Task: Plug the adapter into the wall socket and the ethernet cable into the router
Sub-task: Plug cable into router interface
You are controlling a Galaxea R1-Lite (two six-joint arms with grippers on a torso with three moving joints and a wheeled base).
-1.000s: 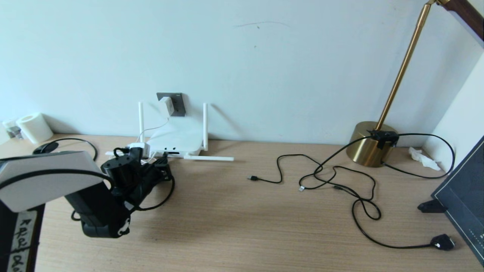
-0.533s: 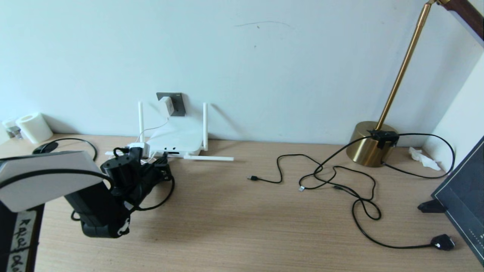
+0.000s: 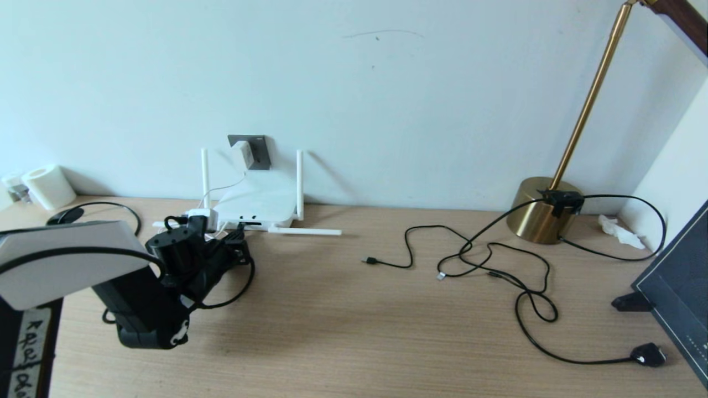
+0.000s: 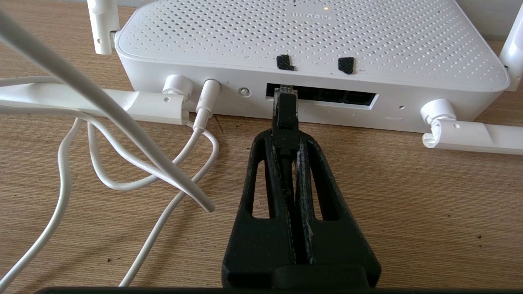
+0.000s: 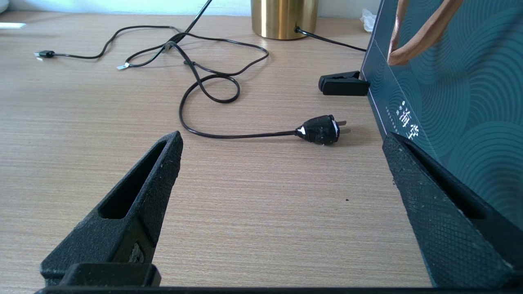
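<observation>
Black ribbed left claw point(image 4: 285, 141) tight around the ethernet cable point(image 4: 284, 118) plug — at perforated white router point(image 4: 310, 41) ports.

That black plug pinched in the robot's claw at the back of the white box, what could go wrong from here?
The left gripper holds the ethernet cable plug at the router port row. It looks slightly tilted; pushing on could jam it against the port edge.

The router sits loose on the table, so a push might slide it back instead of seating the plug.

The white cord loops close by and could snag the arm.

White, dot-perforated router point(image 4: 310, 36)
</observation>
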